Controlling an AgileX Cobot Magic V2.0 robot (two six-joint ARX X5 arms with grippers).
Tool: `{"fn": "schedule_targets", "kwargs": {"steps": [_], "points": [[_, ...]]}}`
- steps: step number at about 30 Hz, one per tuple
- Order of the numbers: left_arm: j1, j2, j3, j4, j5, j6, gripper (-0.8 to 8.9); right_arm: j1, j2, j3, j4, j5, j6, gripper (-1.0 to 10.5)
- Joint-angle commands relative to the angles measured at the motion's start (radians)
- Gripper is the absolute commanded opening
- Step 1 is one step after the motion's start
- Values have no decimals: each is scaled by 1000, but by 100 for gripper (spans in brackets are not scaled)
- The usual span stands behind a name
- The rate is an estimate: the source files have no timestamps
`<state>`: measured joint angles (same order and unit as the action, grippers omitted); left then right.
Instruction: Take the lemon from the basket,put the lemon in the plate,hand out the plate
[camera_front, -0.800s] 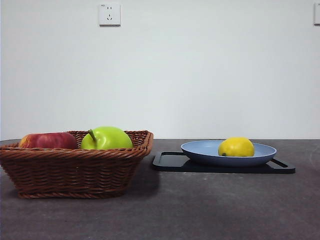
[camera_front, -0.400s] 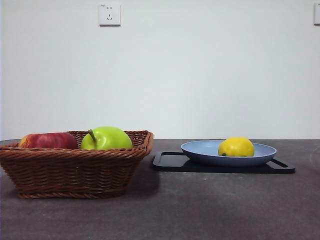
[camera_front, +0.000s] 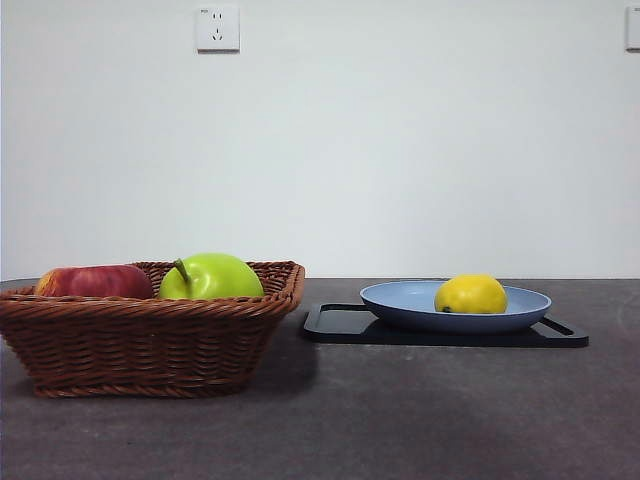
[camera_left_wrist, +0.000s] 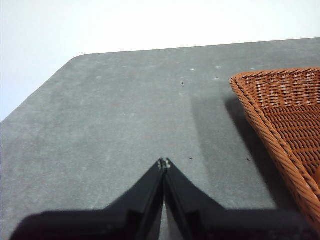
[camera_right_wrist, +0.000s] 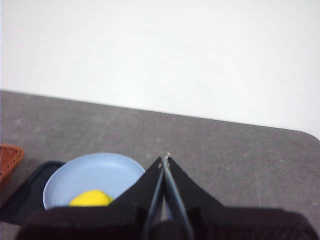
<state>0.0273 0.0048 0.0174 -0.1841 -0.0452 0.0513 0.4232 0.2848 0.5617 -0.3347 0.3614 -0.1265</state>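
The yellow lemon (camera_front: 471, 294) lies in the light blue plate (camera_front: 400, 298), which rests on a flat black tray (camera_front: 340, 322). The brown wicker basket (camera_front: 150, 335) stands at the left and holds a green apple (camera_front: 212, 276) and a red apple (camera_front: 95, 281). No gripper shows in the front view. My left gripper (camera_left_wrist: 164, 163) is shut and empty above bare table beside the basket's corner (camera_left_wrist: 285, 105). My right gripper (camera_right_wrist: 165, 159) is shut and empty, raised near the plate (camera_right_wrist: 95, 175) with the lemon (camera_right_wrist: 91, 199) in it.
The dark grey table (camera_front: 420, 420) runs to a white wall with a socket (camera_front: 218, 28). The left wrist view shows the table's rounded corner (camera_left_wrist: 75, 60). The tray's edge (camera_right_wrist: 25, 192) shows beside the plate in the right wrist view.
The scene sits very slightly further left in the picture than before. Nothing on the table has moved relative to the rest.
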Motion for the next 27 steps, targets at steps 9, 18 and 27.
{"fn": "schedule_targets", "kwargs": {"steps": [9, 18, 27], "points": [[4, -3, -11, 11, -2, -6, 8, -319, -133, -341, 125, -457, 8, 4], [4, -3, -11, 11, -2, -6, 8, -339, -213, -528, 207, -464, 74, 4], [4, -3, -11, 11, -2, -6, 8, -373, -235, -553, 177, -463, 72, 4]]}}
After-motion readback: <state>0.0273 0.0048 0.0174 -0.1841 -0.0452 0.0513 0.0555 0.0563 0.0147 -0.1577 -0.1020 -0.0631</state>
